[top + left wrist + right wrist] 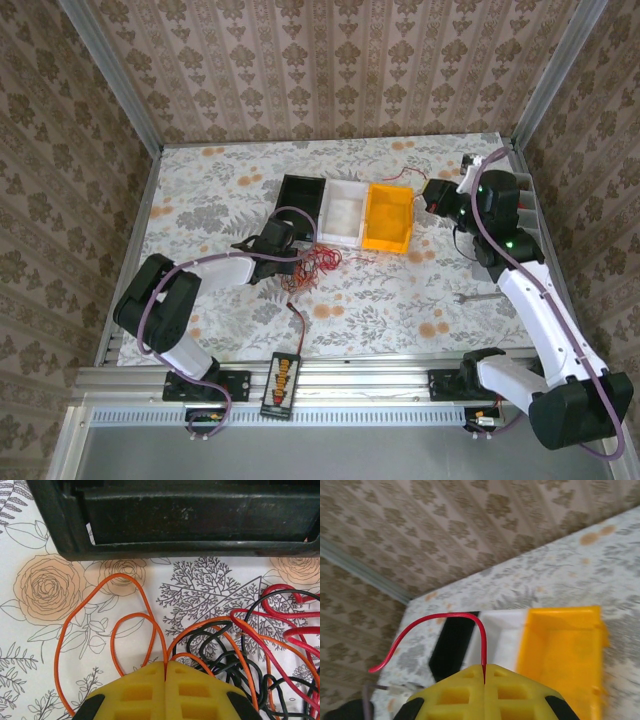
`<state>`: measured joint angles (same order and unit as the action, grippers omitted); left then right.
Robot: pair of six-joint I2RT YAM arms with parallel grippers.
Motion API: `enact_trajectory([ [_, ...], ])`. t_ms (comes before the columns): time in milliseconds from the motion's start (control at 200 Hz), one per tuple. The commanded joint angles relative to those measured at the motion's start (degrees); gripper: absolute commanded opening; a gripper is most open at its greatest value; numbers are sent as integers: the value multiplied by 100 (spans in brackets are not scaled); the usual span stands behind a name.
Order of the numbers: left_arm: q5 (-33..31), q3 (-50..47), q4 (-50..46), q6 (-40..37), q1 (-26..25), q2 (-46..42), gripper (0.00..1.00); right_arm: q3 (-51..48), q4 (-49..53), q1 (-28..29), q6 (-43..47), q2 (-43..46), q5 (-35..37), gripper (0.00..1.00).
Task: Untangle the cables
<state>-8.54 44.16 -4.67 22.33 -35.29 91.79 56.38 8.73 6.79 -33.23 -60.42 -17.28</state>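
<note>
Beside the black bin point(190, 520), the left gripper point(165, 666) is pinching an orange cable point(80, 611). Near the yellow bin point(560, 650), the right gripper point(484, 669) is clamping a red cable point(445, 615)

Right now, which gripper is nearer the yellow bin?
Right. The right gripper hangs by the yellow bin's right edge, shut on a red cable. The left gripper sits past the white bin, in front of the black bin, shut on an orange cable.
</note>
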Motion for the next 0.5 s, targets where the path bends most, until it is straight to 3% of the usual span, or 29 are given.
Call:
enact_trajectory([
  [0, 66, 39, 11, 16, -42, 84, 0, 264, -348, 16, -183, -57, -474, 0],
  [235, 89, 100, -38, 9, -55, 103, 0, 637, 269, 7, 395, -189, 600, 0],
  [495, 1, 206, -156, 59, -74, 113, 0, 877, 780, -11, 336, -807, 2104, 0],
])
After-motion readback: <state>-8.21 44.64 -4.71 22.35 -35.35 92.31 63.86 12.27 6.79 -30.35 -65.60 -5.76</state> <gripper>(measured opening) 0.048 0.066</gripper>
